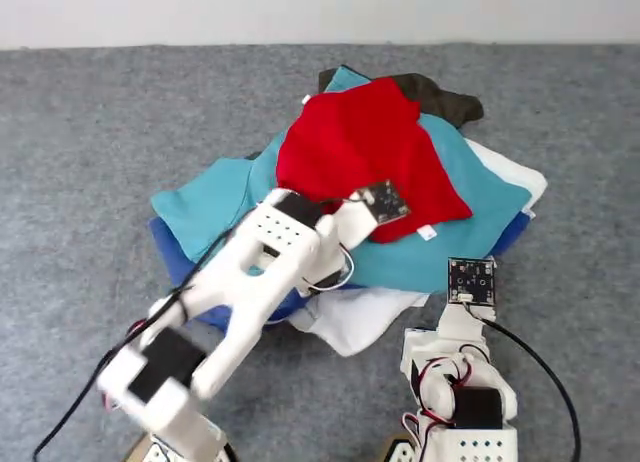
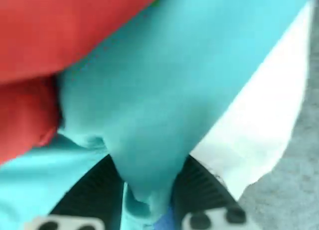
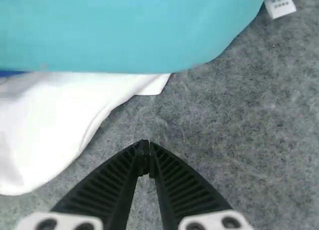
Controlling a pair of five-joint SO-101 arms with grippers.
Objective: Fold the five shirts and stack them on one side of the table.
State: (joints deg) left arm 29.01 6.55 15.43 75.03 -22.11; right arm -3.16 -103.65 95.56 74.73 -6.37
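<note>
one unreadable tag [image 3: 279, 3] beside teal shirt [image 3: 124, 31]

It was most likely a robot lab. A worktop [image 1: 80, 132] covered in grey carpet was set by a plain white wall [image 1: 300, 12]. A white left arm [image 1: 240, 292] and right arm [image 1: 462, 382] with bare wires [image 1: 541, 363] were fixed there.

We see the table [image 1: 90, 122] under soft, even light from above, bright and without glare on its grey surface. Shadows are faint: a thin dark rim under the near edge of the white shirt [image 1: 350, 322] and beneath the left arm [image 1: 240, 282], whose lower part is smeared. In the left wrist view the teal shirt [image 2: 174, 90] is out of focus. Around the right hand [image 3: 144, 150] the table's weave is crisp.
</note>
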